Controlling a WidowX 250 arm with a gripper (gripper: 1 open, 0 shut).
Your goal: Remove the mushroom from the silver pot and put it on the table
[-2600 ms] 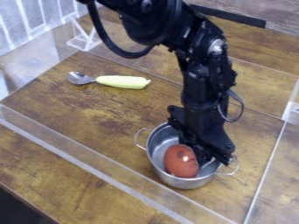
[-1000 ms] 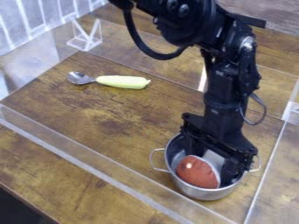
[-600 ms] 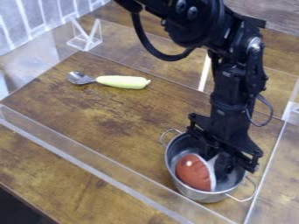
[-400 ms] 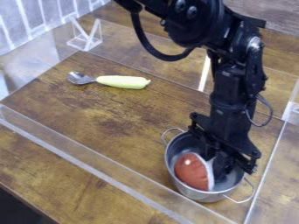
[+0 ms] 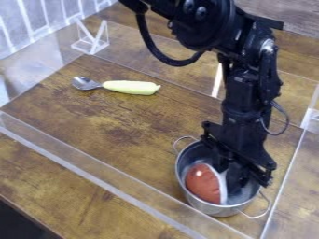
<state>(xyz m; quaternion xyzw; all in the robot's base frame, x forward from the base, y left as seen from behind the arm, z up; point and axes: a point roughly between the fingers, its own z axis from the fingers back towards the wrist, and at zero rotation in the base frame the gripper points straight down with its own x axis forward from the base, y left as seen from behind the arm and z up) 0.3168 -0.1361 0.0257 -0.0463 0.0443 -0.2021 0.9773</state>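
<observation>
**End effector down in the pot, mushroom not yet lifted**

We see the black end effector (image 5: pixel 232 179) pointing straight down into the small round shiny silver pot (image 5: pixel 197 198), which stands on the dark brown wood-plank desk (image 5: pixel 88 121) inside its clear acrylic walls. The toy mushroom with the rounded reddish-brown cap (image 5: pixel 201 182) lies in the bottom of the pot, and its cap shows just to the left of the end effector's fingers in the camera view, touching them or very nearly so. We can make out a band of white on the right of the cap, so the mushroom lies with its cap to the left and its stem to the right.

The fingers look drawn close together around the right-hand side of the cap, and we judge them to be clenched on the mushroom, though the pot's rim and the fingers themselves hide the contact.

The relation that matters for the coming move is a vertical one: the mushroom sits directly under and beside the fingertips, below the rim, so it has to come straight up before it can travel sideways to bare wood. A yellow-green handled spoon (image 5: pixel 121 87) lies well away, up and to the left of the end effector.
</observation>
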